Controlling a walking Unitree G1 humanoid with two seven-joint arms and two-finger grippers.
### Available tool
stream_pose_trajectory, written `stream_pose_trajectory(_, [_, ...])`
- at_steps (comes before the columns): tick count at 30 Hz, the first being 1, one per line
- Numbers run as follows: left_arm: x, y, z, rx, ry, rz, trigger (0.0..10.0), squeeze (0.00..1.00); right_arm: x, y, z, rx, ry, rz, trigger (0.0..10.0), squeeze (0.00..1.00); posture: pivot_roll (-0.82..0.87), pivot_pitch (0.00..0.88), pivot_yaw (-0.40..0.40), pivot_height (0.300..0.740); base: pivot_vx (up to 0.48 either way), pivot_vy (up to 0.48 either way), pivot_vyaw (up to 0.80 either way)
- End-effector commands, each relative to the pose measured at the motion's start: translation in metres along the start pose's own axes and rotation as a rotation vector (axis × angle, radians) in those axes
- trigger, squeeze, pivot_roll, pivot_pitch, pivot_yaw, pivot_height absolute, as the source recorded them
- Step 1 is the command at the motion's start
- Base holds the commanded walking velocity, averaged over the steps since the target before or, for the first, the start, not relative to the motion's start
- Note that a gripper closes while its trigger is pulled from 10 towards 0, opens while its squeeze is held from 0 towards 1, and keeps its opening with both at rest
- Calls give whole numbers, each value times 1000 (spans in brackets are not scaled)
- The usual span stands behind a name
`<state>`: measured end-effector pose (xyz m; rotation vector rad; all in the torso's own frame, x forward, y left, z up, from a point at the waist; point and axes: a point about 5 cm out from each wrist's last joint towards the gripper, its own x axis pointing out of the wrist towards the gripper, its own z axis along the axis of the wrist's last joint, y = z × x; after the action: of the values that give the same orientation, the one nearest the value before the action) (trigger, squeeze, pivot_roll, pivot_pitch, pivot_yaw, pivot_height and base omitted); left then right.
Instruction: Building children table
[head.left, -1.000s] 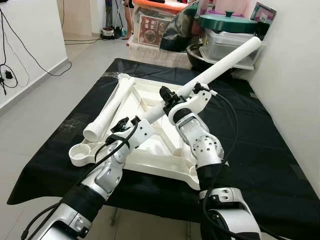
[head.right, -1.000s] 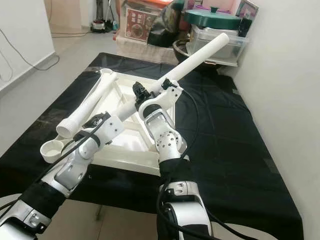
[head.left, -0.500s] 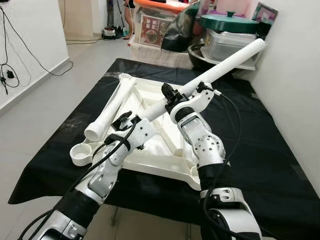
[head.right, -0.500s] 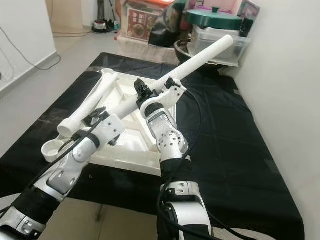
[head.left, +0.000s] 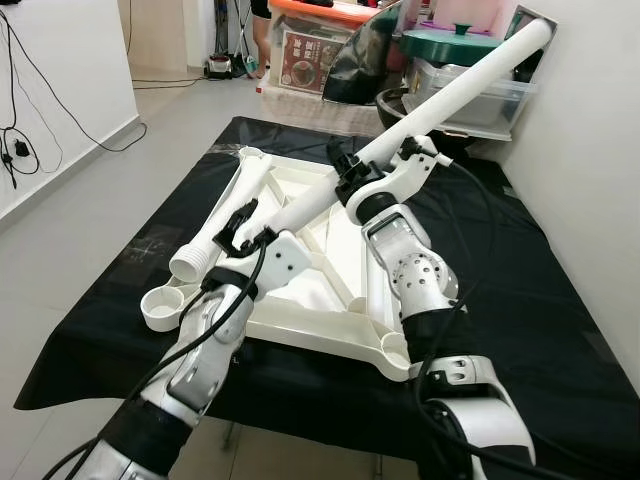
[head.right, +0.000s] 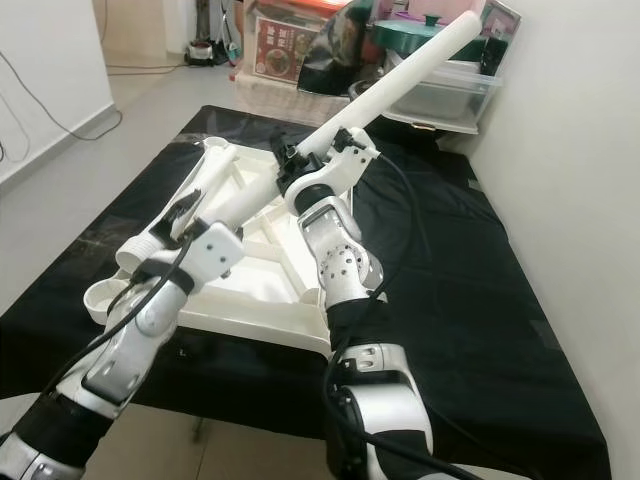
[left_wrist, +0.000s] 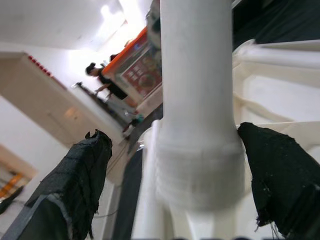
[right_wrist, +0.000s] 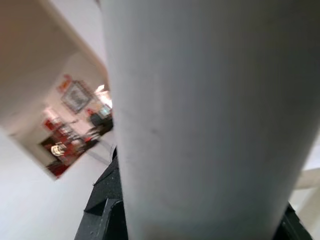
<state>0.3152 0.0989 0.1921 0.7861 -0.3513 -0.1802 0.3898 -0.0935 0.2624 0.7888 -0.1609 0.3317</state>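
Observation:
A long white table leg (head.left: 470, 75) slants up from the overturned white tabletop (head.left: 330, 335) toward the far right. My right gripper (head.left: 352, 172) is shut on it near its middle, and the leg (right_wrist: 200, 125) looms close in the right wrist view. My left gripper (head.left: 240, 218) is at the leg's low, threaded end (left_wrist: 197, 165). Its fingers (left_wrist: 80, 185) straddle that end, open, with a gap on one side. A second white leg (head.left: 205, 240) lies along the tabletop's left side. A round socket (head.left: 160, 308) sits at the near left corner.
The tabletop rests on a black cloth (head.left: 520, 300) over a low platform. Storage boxes (head.left: 320, 50) and a green-lidded pot (head.left: 450, 45) crowd the far end. A wall (head.left: 600, 150) runs close along the right. A person (left_wrist: 107, 85) stands far behind.
The held leg has tilted steeper, its far end rising. My right gripper has lifted with it, and my left arm has reached forward and up along the low end.

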Motion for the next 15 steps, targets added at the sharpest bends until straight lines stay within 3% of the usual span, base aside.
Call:
stream_pose_trajectory(1, [-4,8,-9,-27,38,37,10000,0,-2,-21,24,-91,-88,-75,0,0,105,0,-152,740,0,0,0])
stream_pose_trajectory(5, [-7,8,-10,-46,48,49,10000,0,-3,-28,36,-127,-126,-96,0,0,103,0,-151,740,0,0,0])
stream_pose_trajectory(6, [-11,7,-10,-80,52,61,10000,0,-5,-33,54,-208,-169,-89,0,0,100,0,-149,740,0,0,0])
stream_pose_trajectory(15, [-24,14,-15,-166,55,90,10000,0,-15,-49,86,-394,-153,-38,0,0,91,0,-163,740,0,0,0])
